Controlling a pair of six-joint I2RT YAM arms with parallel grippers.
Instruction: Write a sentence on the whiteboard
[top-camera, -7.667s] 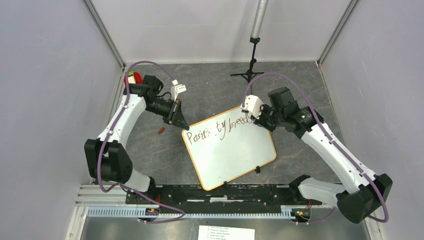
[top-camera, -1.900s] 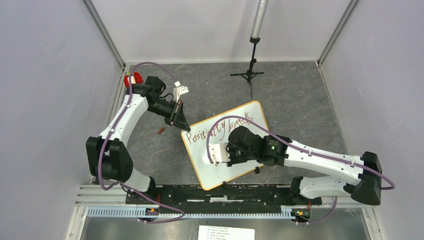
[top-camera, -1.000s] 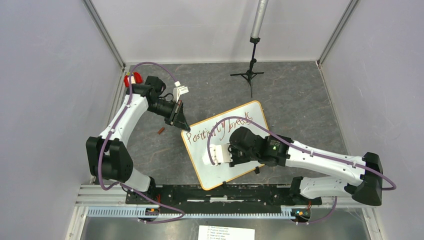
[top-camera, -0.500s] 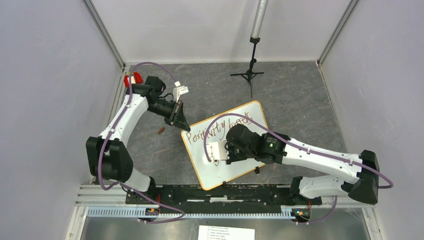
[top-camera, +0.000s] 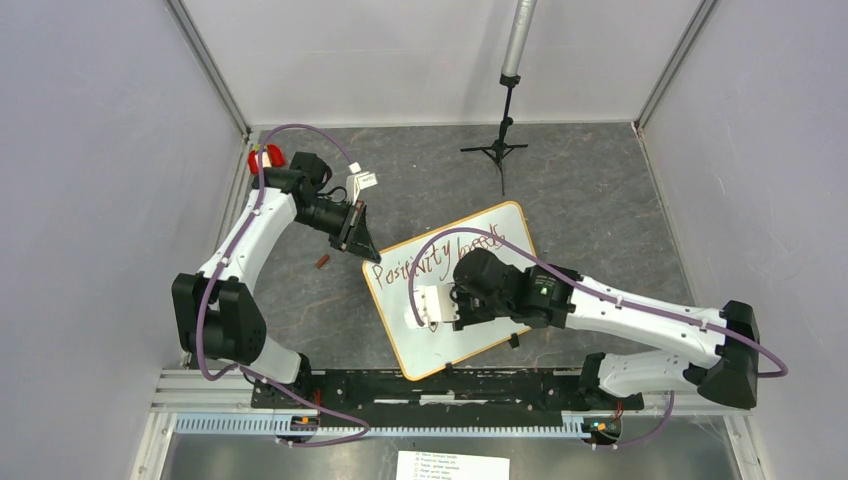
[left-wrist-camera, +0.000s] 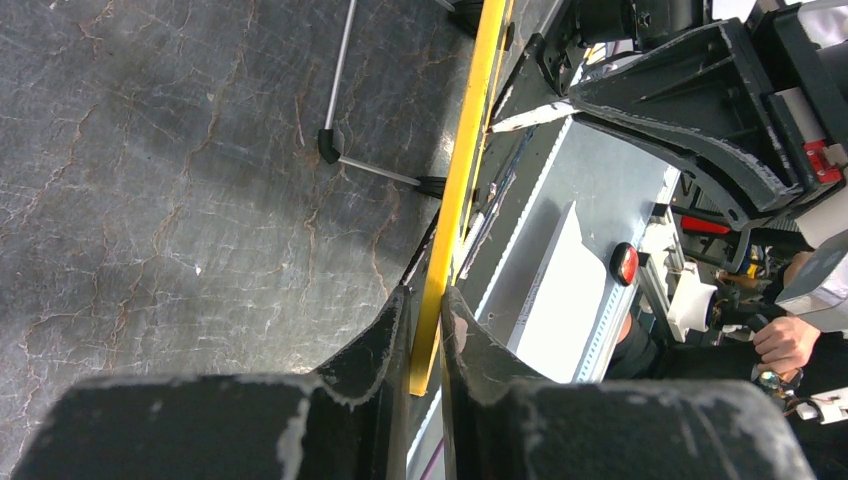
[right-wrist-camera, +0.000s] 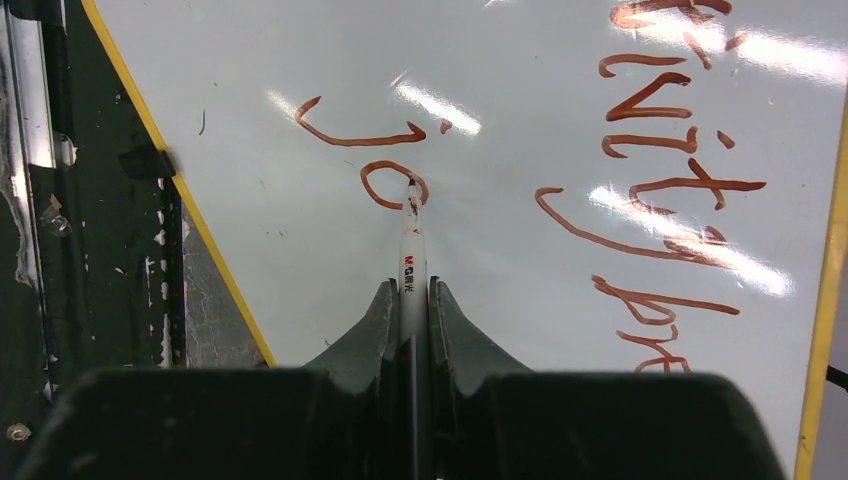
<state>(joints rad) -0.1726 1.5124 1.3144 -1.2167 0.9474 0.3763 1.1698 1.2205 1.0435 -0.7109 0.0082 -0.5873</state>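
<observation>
Jaws, right gripper (right-wrist-camera: 411, 290): pressed onto marker (right-wrist-camera: 411, 245). The barrel runs straight out along the gripper's axis, and the tip touches the whiteboard (right-wrist-camera: 290, 270) at the rim of a freshly drawn "o" (right-wrist-camera: 385, 188).

Jaws, left gripper (left-wrist-camera: 424, 300): pinching the whiteboard's yellow rim (left-wrist-camera: 462, 170) edge-on, one finger on each face, at the board's far-left corner.

Sentence (right-wrist-camera: 655, 185): brownish-red script. The first line runs along the far edge of the board. The second line is begun beneath it as "j" (right-wrist-camera: 350, 139) and "o", nearer the near edge and its black clip (right-wrist-camera: 148, 160).

Whiteboard (top-camera: 445, 350): held up off the table at mid-scene, turned so its long axis climbs from near-left to far-right. The right arm reaches across it from the right, and the left arm holds it from the left.

Governing relation: writing runs along the board's long axis, left to right, while the marker points leftward. The blank space for the next letter therefore appears to lie back toward the right jaws, just right of the tip, not ahead of it. The right arm is the nearer and the only one with a pen. Judged step: "joy" unfinished, with a letter and a full stop wanting. A drag rightward may push the board against the left grip.

Sundries:
- small brown piece (top-camera: 322, 262) on the table, left of the board
- tripod (top-camera: 500, 145) at the far side
- red item (top-camera: 262, 158) at far left
- printed sheet (top-camera: 452, 465) at the near edge
</observation>
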